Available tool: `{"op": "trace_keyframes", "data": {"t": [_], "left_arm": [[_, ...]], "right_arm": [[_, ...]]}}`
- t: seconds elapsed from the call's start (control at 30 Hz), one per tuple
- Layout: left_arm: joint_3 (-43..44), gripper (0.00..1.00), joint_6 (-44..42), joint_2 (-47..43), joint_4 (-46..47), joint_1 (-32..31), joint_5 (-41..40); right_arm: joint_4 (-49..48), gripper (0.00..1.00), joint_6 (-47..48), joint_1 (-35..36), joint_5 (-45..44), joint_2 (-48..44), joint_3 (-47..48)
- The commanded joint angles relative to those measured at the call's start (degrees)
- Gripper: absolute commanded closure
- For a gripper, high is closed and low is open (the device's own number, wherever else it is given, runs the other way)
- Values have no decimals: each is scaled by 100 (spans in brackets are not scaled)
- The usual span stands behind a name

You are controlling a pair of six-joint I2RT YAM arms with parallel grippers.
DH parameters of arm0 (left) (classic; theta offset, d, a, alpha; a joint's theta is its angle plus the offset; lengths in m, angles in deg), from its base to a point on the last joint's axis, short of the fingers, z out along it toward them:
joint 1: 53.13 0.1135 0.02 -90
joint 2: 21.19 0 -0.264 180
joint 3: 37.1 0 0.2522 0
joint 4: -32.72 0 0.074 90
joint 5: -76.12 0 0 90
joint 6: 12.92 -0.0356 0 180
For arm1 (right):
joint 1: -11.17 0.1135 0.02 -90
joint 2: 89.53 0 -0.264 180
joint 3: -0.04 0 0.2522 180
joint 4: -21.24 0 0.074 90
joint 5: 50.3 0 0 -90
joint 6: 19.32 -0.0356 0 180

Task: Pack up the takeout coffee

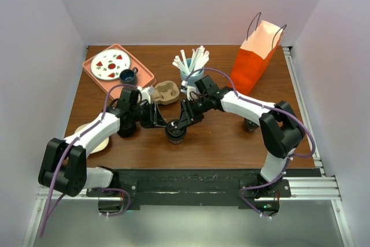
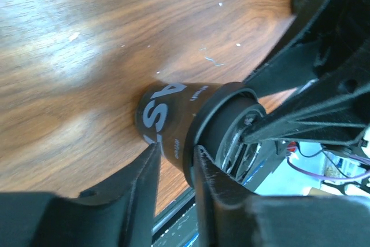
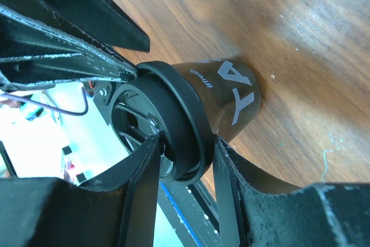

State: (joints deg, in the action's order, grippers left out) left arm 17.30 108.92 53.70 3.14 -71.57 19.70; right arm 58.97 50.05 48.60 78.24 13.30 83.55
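- A black coffee cup [image 1: 175,130] with white lettering stands upright on the table [image 1: 225,140], at the centre of the overhead view; a black lid [image 3: 179,114] caps it.
- We judge it light but top-heavy if filled. The wall is probably thin and glossy, so it would dent or slip under a hard squeeze, and the lid could pop off.
- The safest hold looks to be around the body just under the lid's rim, keeping the cup upright.
- The right end effector [image 3: 185,143] is clamped across the lid's rim, with one finger on top and the other under it.
- The left end effector [image 2: 177,148] has its narrowly parted tips at the cup wall. We cannot tell whether it grips.
- A cardboard cup carrier [image 1: 166,92] sits just above centre.
- An orange paper bag [image 1: 254,65] stands at the upper right.
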Motion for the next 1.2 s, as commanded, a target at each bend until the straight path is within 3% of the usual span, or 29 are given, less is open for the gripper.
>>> {"op": "trace_keyframes", "data": {"t": [0.0, 0.27, 0.53, 0.9, 1.17], "left_arm": [[582, 60, -160, 219, -816, -125, -713], [1639, 39, -423, 175, -1609, -125, -1038], [1140, 31, -442, -588, -1504, -143, -292], [383, 28, -72, -678, -958, -283, -71], [374, 41, -116, -239, -792, -441, -370]], "right_arm": [[504, 71, 24, 151, -954, 151, -445], [240, 71, -486, 159, -910, -78, -621], [258, 70, -706, 159, -1007, -61, -393], [-23, 70, -1321, 221, -1200, -228, -463], [-340, 70, -1822, 326, -1235, -298, -603]]}}
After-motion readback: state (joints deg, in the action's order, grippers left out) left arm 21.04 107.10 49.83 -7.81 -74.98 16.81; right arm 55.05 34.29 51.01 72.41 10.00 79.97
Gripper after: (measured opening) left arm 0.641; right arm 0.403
